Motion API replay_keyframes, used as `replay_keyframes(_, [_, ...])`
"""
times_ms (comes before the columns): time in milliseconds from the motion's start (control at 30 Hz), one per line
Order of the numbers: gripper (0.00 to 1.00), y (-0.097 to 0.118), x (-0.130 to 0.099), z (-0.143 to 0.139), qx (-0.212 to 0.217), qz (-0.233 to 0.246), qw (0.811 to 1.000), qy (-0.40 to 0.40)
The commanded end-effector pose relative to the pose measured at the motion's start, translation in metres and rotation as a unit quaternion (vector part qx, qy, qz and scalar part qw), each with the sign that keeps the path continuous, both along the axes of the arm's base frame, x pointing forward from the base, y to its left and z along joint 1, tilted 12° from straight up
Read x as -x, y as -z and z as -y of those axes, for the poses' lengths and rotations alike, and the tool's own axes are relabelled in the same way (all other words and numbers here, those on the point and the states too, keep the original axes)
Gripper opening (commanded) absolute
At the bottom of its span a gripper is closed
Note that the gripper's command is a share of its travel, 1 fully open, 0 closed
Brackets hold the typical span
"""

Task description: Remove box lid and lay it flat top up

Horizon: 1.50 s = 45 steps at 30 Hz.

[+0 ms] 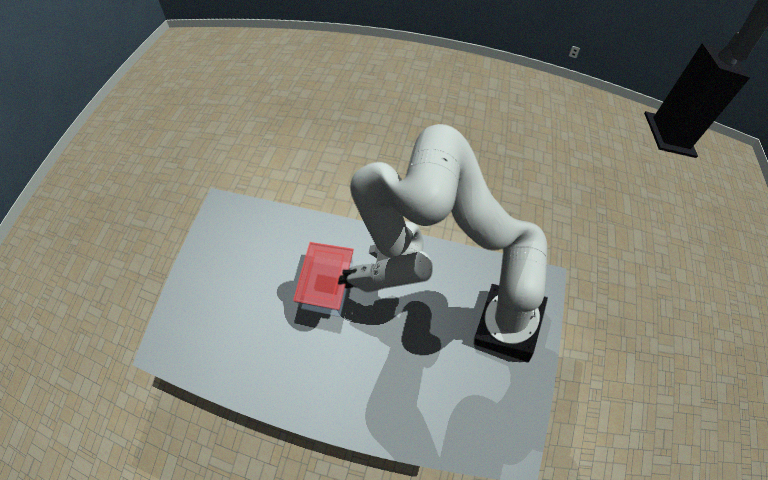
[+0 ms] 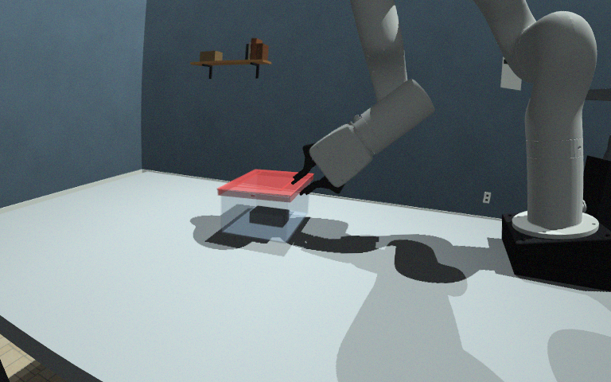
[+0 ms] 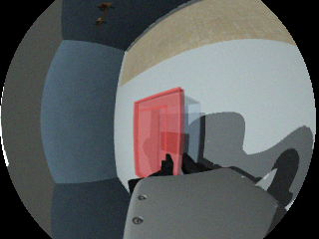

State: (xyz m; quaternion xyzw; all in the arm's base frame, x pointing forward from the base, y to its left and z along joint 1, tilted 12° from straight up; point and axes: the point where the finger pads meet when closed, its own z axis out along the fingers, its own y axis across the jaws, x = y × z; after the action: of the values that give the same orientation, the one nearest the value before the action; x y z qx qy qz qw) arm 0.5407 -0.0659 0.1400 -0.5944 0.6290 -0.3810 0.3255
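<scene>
Near the middle of the pale grey surface [image 2: 110, 283] stands a clear-walled box [image 2: 265, 215] with a dark block [image 2: 269, 216] inside it, and on or just above its rim sits the translucent red lid [image 2: 258, 184], roughly level. The claw [image 2: 305, 183] comes in low from the arm's side, its two black fingers pinching the lid's near edge, one above and one below; they are nearly closed but stopped short by the thickness of the rim between them. From the exterior view the lid looks barely raised, though whether it has truly cleared the box walls I cannot tell. In the top view the lid [image 1: 323, 275] covers the box almost squarely, with the claw [image 1: 346, 277] at its right edge.

The hold is the weak point. Gripped at one edge only, the lid hangs out like a cantilever, so its far side may sag and pivot in the fingers as it lifts, catching the opposite wall and dragging or tipping the light box. A slip would drop it back askew across the rim. Carrying it sideways too low risks clipping a wall; releasing too near would leave it touching the box. If it tilts in the grip, it may land on an edge instead of flat, or flip so its top faces down.
</scene>
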Motion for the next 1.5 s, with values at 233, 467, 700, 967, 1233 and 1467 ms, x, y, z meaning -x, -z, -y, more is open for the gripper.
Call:
replay_keyframes(233, [0.00,-0.0018,-0.0006,0.0000,0.000,-0.002,1.000,0.000])
replay_keyframes(467, [0.00,-0.0026,-0.0005,0.0000,0.000,-0.004,1.000,0.000])
replay_keyframes(700, [0.00,-0.0050,-0.0003,-0.0001,-0.001,-0.012,1.000,0.001])
replay_keyframes(967, [0.00,-0.0069,-0.0001,-0.0002,-0.001,-0.018,1.000,0.001])
replay_keyframes(1233, [0.00,-0.0076,0.0000,-0.0003,-0.002,-0.021,1.000,0.001])
replay_keyframes(1467, [0.00,-0.0078,0.0000,-0.0003,-0.002,-0.021,1.000,0.001])
